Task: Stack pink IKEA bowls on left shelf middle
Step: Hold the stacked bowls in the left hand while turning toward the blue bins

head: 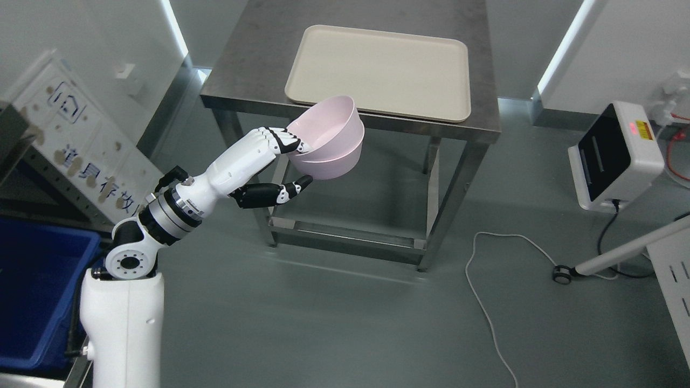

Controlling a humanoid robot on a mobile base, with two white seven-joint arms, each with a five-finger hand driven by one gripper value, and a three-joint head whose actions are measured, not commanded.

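Blue plastic is filling the lower left corner, where a bin (32,291) is sitting beside a grey metal rack (21,156); a white sign (81,145) with dark print is leaning against that rack. The left arm is rising from the bottom left edge and reaching up and to the right. The left hand (269,167) is gripping the pink bowls (329,140), two of them nested one inside the other. The fingers (283,141) are lying pressed together over the near rim, with their tips hooked inside, while the thumb (294,189) is pressing up against the underside, so the stack is being pinched between them. The bowls are hanging in the air, tilted with the opening facing up and away, just in front of the near edge of a steel table (242,70) and overlapping the front left corner of a cream tray (388,64) that is lying flat on the tabletop. Farther right, a white cable (485,302) is trailing across the grey floor, and a white box with a black face (614,156) is sitting by the wall.
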